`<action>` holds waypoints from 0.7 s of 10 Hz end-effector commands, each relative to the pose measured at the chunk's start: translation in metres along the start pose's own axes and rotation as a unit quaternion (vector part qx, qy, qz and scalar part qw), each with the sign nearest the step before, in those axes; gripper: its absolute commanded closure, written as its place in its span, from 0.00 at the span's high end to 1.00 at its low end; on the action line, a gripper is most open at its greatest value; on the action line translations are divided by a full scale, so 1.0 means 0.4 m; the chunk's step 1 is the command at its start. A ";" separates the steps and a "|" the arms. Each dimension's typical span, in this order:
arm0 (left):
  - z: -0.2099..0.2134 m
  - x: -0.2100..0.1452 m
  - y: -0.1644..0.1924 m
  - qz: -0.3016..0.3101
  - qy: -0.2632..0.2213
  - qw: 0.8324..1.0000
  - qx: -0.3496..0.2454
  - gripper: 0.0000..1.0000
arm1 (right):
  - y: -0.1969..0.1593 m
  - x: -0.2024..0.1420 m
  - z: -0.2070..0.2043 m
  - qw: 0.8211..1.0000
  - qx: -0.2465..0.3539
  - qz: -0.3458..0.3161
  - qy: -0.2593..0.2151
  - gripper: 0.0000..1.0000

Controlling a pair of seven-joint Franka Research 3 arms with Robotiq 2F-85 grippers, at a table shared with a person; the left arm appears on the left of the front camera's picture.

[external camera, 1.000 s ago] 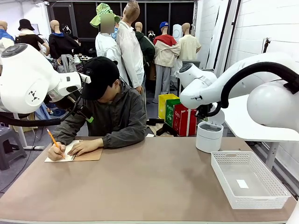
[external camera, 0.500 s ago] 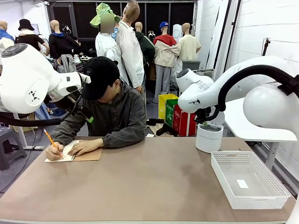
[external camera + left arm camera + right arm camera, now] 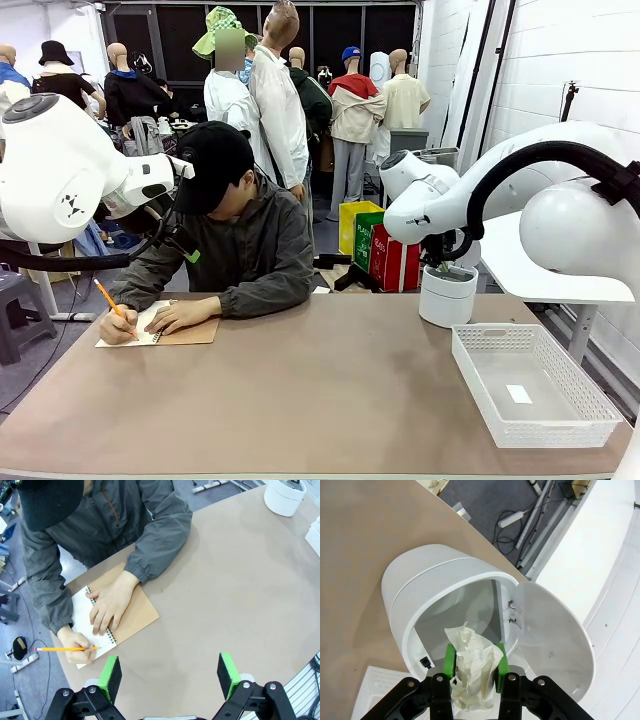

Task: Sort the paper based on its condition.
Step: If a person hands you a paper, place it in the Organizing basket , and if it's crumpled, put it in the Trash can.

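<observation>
A crumpled wad of white paper point(image 3: 471, 652) sits between the green pads of my right gripper point(image 3: 475, 664), which is shut on it. The wad hangs just over the mouth of a white bin point(image 3: 407, 597) whose round lid point(image 3: 552, 640) is swung open. From the front, the right gripper point(image 3: 438, 264) hovers right above that bin point(image 3: 447, 295) at the table's far right. My left gripper point(image 3: 168, 672) is open and holds nothing, high above the table's left part, looking down on the person's hands.
At the far left a person writes with a yellow pencil point(image 3: 65, 649) in a spiral notebook point(image 3: 137, 612) with a brown cover, one hand flat on it. A white mesh basket point(image 3: 585, 395) stands at the near right with a small white slip point(image 3: 518, 393) inside.
My right arm has dropped slightly toward the bin, still holding the crumpled paper. The person's pencil hand has shifted a little. The left arm has not moved.
</observation>
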State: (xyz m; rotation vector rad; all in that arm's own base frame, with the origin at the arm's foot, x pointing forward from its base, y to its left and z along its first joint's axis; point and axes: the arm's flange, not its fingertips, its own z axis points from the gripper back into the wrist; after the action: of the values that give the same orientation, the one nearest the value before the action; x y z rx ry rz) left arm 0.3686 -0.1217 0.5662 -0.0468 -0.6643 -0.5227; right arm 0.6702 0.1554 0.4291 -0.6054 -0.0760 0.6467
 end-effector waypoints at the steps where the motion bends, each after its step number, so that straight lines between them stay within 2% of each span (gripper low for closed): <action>1: 0.003 0.000 0.003 0.001 0.003 1.000 -0.001 1.00 | -0.008 0.009 0.003 1.000 -0.008 -0.005 0.012 0.46; 3: 0.003 0.000 0.003 0.001 0.003 1.000 -0.001 1.00 | -0.015 0.005 0.005 1.000 -0.004 -0.014 0.015 0.86; 4: 0.003 0.000 0.003 0.001 0.003 1.000 -0.001 1.00 | -0.016 0.003 0.006 1.000 -0.005 -0.017 0.015 1.00; 7: 0.003 0.000 0.003 0.001 0.003 1.000 -0.001 1.00 | -0.034 -0.001 0.021 0.999 -0.003 -0.032 0.014 1.00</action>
State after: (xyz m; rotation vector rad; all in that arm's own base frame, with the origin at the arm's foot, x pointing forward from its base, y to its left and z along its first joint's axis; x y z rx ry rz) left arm 0.3686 -0.1217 0.5662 -0.0468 -0.6643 -0.5227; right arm 0.6717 0.1524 0.4406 -0.6125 -0.0711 0.6196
